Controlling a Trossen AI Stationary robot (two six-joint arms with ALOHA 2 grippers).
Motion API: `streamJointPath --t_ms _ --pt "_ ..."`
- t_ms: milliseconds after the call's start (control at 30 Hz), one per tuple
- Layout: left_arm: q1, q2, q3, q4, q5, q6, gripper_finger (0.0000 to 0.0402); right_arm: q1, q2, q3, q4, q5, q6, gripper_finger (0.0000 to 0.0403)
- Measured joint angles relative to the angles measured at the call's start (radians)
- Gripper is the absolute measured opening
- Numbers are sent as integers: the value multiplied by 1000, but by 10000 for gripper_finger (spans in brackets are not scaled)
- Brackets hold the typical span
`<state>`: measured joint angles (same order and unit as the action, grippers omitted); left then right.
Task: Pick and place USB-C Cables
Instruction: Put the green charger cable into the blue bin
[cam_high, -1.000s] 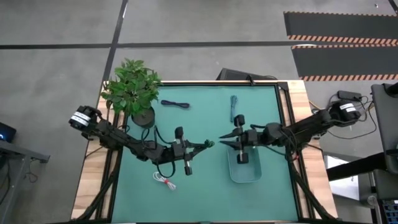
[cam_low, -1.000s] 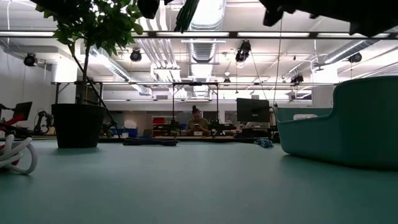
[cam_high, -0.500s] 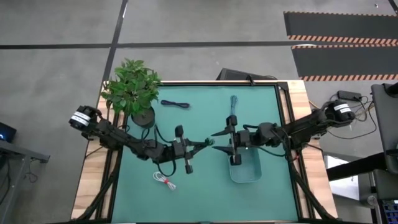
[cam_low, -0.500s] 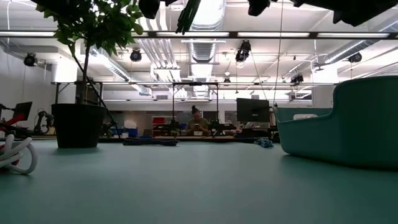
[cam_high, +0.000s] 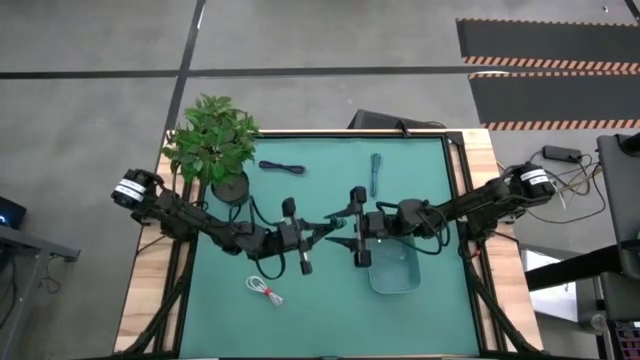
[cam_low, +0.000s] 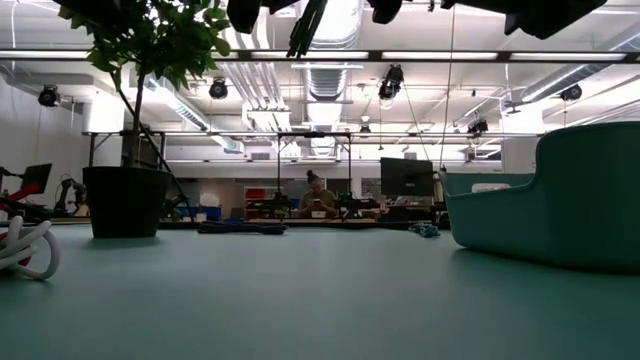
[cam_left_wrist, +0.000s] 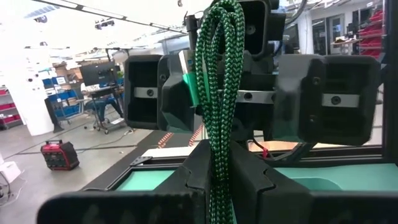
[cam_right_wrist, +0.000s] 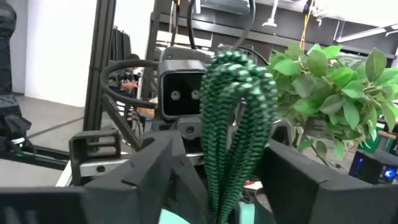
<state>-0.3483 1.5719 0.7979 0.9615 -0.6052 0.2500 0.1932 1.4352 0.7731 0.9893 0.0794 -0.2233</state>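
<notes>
Both grippers meet mid-table: left gripper (cam_high: 328, 229) clamps green cable (cam_left_wrist: 219, 93), right gripper (cam_high: 345, 228) spread around it

Left gripper (cam_high: 333, 228) clamped, right gripper (cam_high: 342, 229) spread, meeting tip to tip mid-table.

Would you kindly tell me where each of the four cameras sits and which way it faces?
High view: overhead, straight down on the table; both arms show, left gripper meeting right gripper.
Low view: at table-top height, level across to the plant and bin; arm parts along the top.
Left wrist view: on the left arm, facing the right gripper; own fingers pinch the green cable.
Right wrist view: on the right arm, facing the left gripper; own open fingers flank it.
Both wrist views share the green cable.
</notes>
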Motion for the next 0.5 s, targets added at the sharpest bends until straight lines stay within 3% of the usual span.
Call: streamJointPath --t_ms 333,500 --pt "0 0 0 -2 1 -1 37 0 -19 0 -21 -1 4 35" --pt "0 0 -1 -2 1 -11 40 0 -32 3 -54 -1 14 28"
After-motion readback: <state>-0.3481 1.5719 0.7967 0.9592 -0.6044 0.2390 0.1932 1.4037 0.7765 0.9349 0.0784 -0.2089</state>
